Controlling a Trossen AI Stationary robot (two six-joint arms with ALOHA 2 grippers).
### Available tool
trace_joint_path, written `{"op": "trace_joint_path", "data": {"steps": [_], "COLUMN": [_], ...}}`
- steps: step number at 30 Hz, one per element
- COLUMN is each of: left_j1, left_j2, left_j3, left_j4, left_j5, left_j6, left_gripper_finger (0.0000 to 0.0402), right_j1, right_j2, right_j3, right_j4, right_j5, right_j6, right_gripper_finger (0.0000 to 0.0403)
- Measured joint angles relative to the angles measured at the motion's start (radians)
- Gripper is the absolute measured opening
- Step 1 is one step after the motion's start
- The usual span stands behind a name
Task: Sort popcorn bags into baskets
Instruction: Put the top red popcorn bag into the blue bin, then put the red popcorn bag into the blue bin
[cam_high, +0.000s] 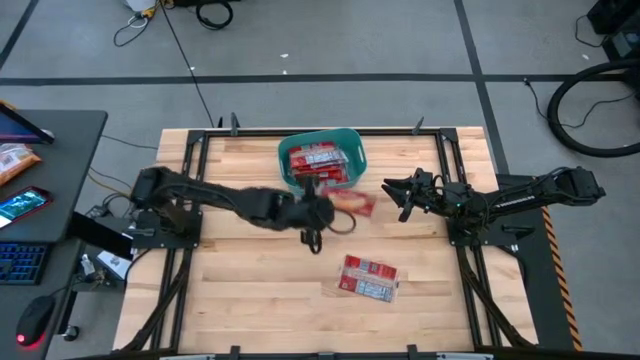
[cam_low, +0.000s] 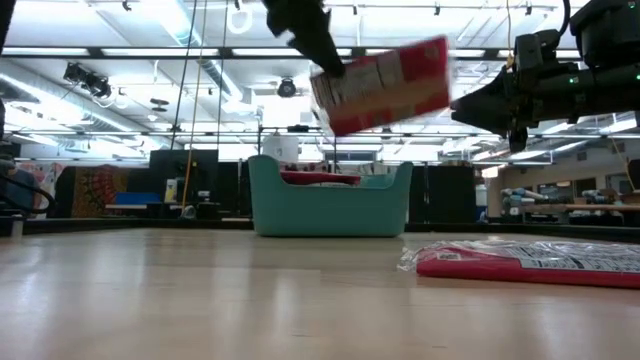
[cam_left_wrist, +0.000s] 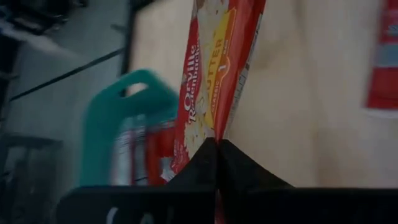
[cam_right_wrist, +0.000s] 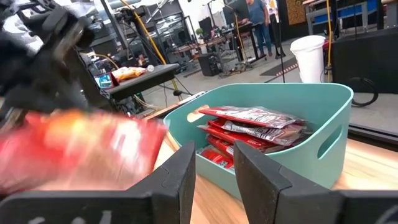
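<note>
My left gripper (cam_high: 322, 207) is shut on a red popcorn bag (cam_high: 354, 203) in the air just in front of the teal basket (cam_high: 320, 160). The bag also shows high above the table in the low view (cam_low: 385, 85). The basket holds several red bags (cam_right_wrist: 249, 124) and stands at the table's far middle. Another popcorn bag (cam_high: 368, 278) lies flat on the table, nearer the front. My right gripper (cam_high: 393, 190) is open and empty, in the air to the right of the held bag, pointing toward it. My left gripper pinches the bag's near end edge (cam_left_wrist: 217, 134) between its two shut fingers. The fingers come from the table's left, slanting down (cam_low: 310, 40). The bag sticks out past the fingertips toward the right, tilted and lifted clear of the table.
Black frame rails (cam_high: 455, 180) run along the table's left and right sides and its far edge. Bare wood (cam_high: 250, 290) lies in front of both arms. A side desk with a keyboard and an orange packet (cam_high: 15, 160) stands off the table's left.
</note>
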Motion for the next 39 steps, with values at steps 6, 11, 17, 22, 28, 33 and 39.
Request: {"op": "trace_joint_path", "data": {"steps": [6,11,17,22,28,33,39], "left_j1": [0.098,0.216,0.372,0.463,0.503,0.463,0.378], "left_j2": [-0.046,-0.044,-0.042,-0.042,-0.042,-0.043,-0.043], "left_j3": [0.000,-0.033,-0.091,-0.126,-0.150,-0.151,-0.151], "left_j4": [-0.019,-0.012,0.031,0.054,0.050,0.053,0.077], "left_j5": [-0.039,-0.022,0.102,0.156,0.174,0.132,0.257], "left_j6": [0.050,0.079,0.081,0.072,-0.017,-0.023,-0.015], "left_gripper_finger": [0.0004,0.0004,0.0004,0.0004,0.0034,0.0114,0.0169], "right_j1": [0.000,0.000,0.000,0.000,0.000,0.000,0.000], "right_j2": [0.002,0.002,0.001,0.002,0.002,0.002,0.002], "right_j3": [0.000,0.000,0.000,0.000,0.000,0.000,0.000], "right_j4": [0.013,0.010,0.013,0.012,0.012,0.012,0.012], "right_j5": [0.000,0.000,0.000,0.000,0.000,0.000,0.000], "right_j6": [0.000,0.000,0.000,0.000,0.000,0.000,0.000], "right_gripper_finger": [0.0115,0.0115,0.0115,0.0115,0.0115,0.0115,0.0115]}}
